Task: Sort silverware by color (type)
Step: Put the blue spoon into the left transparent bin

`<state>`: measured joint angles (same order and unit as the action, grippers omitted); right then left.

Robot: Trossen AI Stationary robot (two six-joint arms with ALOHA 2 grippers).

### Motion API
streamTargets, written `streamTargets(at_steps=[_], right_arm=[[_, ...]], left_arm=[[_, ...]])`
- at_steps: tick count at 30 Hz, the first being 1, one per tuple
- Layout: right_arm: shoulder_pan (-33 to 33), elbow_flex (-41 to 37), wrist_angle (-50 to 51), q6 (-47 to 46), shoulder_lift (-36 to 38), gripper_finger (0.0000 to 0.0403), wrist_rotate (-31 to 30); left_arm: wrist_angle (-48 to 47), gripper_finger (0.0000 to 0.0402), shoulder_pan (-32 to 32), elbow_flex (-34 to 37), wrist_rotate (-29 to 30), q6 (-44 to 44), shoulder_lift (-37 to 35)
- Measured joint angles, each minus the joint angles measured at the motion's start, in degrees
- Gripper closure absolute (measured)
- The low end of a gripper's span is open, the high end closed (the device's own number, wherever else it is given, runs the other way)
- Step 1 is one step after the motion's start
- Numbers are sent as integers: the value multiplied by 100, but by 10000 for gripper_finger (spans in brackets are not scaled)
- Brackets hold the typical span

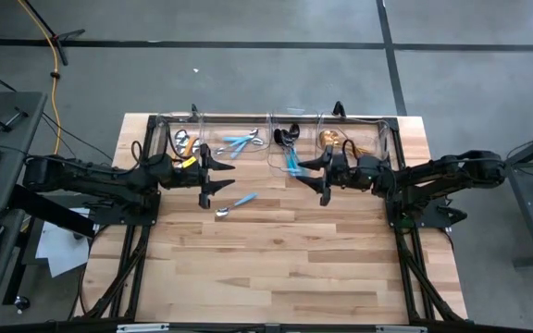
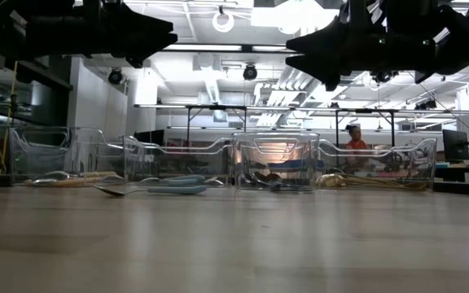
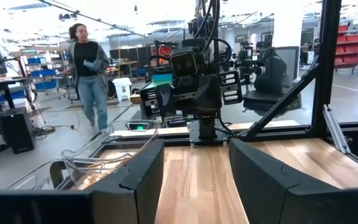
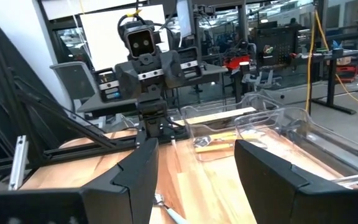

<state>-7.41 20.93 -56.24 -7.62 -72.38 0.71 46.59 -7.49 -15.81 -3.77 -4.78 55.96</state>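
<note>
One spoon with a silver head and light-blue handle [image 1: 234, 204] lies flat on the wood between the two arms, also visible in the low view [image 2: 149, 190]; its head [image 4: 160, 201] shows between my right fingers. Other silverware lies in clear bins at the far edge: orange-handled [image 1: 185, 143], light-blue [image 1: 241, 141], black with blue handles [image 1: 290, 139], gold [image 1: 340, 143]. My left gripper [image 1: 218, 178] [image 3: 196, 186] hovers open just left of the spoon. My right gripper [image 1: 311, 180] [image 4: 196, 186] hovers open to its right. The two grippers face each other.
A row of clear plastic bins [image 1: 271, 120] [image 2: 275, 163] stands along the table's far edge. A black frame post [image 1: 398, 185] rises at the right side. The bare wood [image 1: 276, 268] stretches toward the near edge. A person [image 3: 87, 68] walks in the room behind.
</note>
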Motion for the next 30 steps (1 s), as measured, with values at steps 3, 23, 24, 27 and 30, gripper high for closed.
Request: streamTargets(at_steps=[3, 23, 24, 27, 30], right_arm=[[51, 0, -15, 54, 0, 206, 2], [71, 0, -14, 262, 0, 206, 22], [71, 0, -14, 267, 0, 206, 22], [71, 0, -14, 270, 0, 206, 22], [71, 0, -14, 313, 0, 206, 22]], left_arm=[[0, 229, 2, 0, 2, -30, 0], [2, 229, 2, -2, 4, 3, 0], [2, 229, 2, -2, 4, 3, 0], [1, 229, 2, -2, 4, 5, 0], [2, 229, 2, -2, 4, 5, 0]])
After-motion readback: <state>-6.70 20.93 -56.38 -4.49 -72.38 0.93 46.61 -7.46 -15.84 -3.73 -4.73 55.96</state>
